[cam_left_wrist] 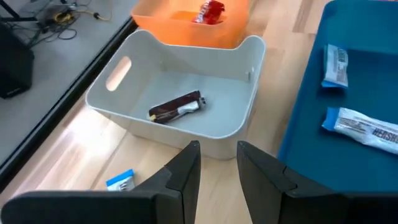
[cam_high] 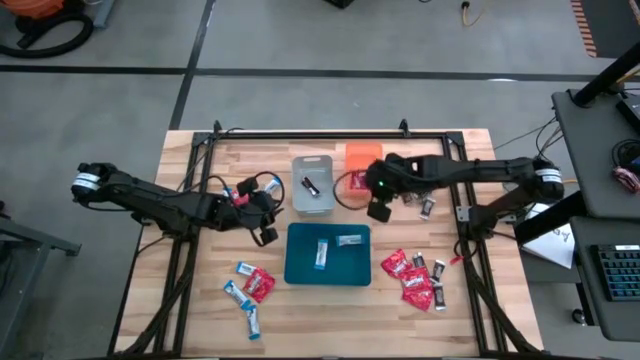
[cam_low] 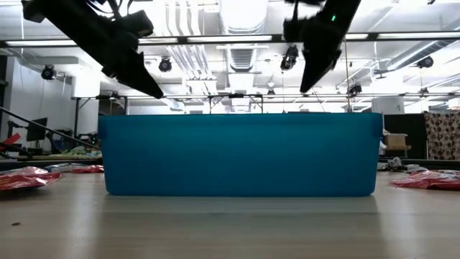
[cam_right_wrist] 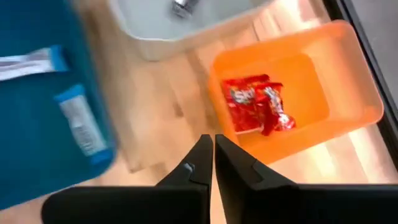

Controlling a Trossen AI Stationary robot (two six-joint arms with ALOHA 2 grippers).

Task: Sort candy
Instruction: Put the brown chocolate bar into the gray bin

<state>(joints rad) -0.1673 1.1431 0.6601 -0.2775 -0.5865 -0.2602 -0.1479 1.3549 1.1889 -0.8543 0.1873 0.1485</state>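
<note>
The left gripper (cam_high: 266, 234), dark fingers narrowly parted and empty, hovered beside the rectangular blue plastic tray (cam_high: 296, 270), which held two blue-and-white bars (cam_high: 322, 254). Nearest it lay a loose blue-and-white bar just left of the grey tray, with the mixed loose sweets (cam_high: 250, 288) on the wooden table's (cam_high: 200, 310) near left. The right gripper (cam_high: 379, 211), fingers pressed together and carrying nothing, hung by the orange tray (cam_right_wrist: 354, 81) holding shiny red packets (cam_right_wrist: 256, 103); a second pile (cam_high: 415, 278) waited on its side. One dark mini bar (cam_left_wrist: 176, 107) lay lengthwise in the grey tray (cam_left_wrist: 149, 56).
</note>
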